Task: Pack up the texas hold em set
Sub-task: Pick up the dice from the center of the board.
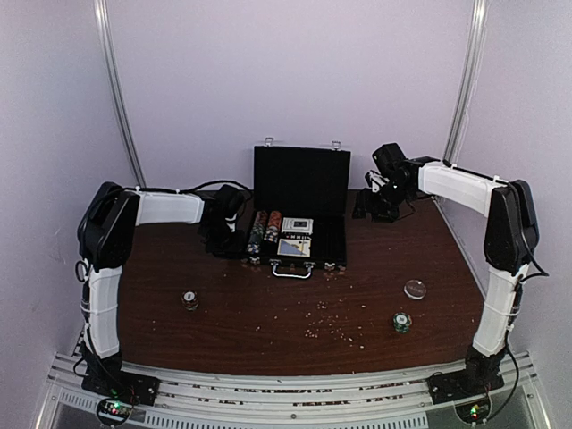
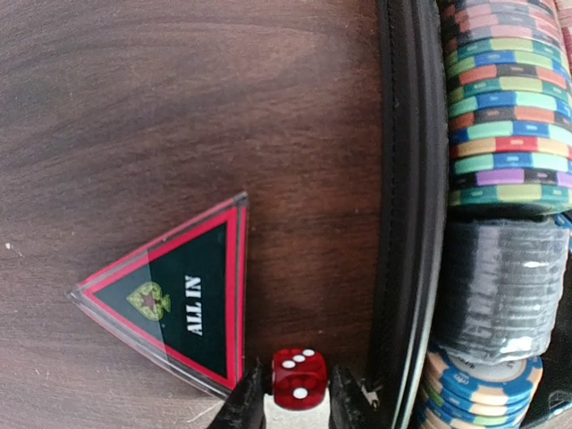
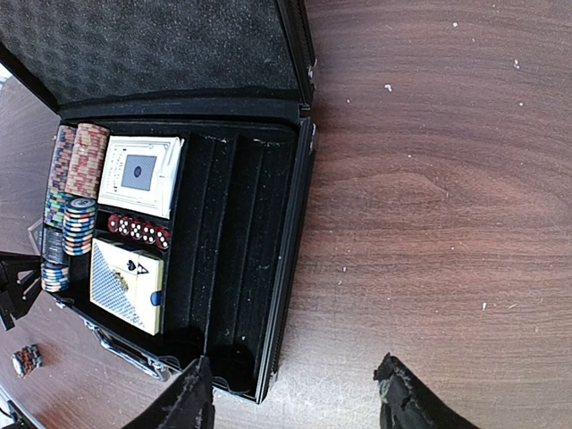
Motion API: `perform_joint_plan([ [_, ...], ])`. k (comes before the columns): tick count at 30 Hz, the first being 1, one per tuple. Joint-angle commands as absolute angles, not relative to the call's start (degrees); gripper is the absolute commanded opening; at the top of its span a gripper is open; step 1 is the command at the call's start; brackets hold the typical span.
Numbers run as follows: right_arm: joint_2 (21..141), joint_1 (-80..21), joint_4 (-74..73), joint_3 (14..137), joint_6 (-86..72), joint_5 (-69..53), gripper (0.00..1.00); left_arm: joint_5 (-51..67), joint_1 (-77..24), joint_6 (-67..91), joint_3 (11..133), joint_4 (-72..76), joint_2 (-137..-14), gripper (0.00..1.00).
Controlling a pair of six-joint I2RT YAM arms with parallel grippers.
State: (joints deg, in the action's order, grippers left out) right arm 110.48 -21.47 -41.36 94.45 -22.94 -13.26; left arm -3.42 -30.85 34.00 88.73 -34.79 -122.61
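The black case (image 1: 332, 234) lies open at the table's back centre with its lid (image 1: 301, 177) upright. Striped chips (image 1: 263, 229) fill its left rows, beside two card decks (image 3: 138, 174) (image 3: 128, 284) and a row of red dice (image 3: 138, 231). The right slots (image 3: 228, 259) are bare. My left gripper (image 2: 298, 395) hangs just left of the case wall (image 2: 409, 223), part open around a red die (image 2: 299, 377). My right gripper (image 3: 295, 402) stands open above the case's right front corner and the bare table, holding nothing.
A triangular "ALL IN" marker (image 2: 174, 299) lies on the wood beside the die. Small chip stacks (image 1: 190, 299) (image 1: 402, 322) and a clear round disc (image 1: 416, 288) sit on the front half of the table. Pale crumbs (image 1: 335, 326) are scattered there.
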Motion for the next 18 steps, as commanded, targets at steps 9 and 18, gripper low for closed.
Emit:
perform_joint_plan([
  [9, 109.88, -21.17, -40.89, 93.72, -23.56, -13.71, 0.63, -5.10, -30.75, 33.63, 91.62, -34.87, -124.20, 0.22],
  [18, 109.85, -21.18, -40.98, 93.78, -23.51, -13.71, 0.63, -5.17, -30.69, 33.73, 91.49, -34.89, -123.89, 0.11],
])
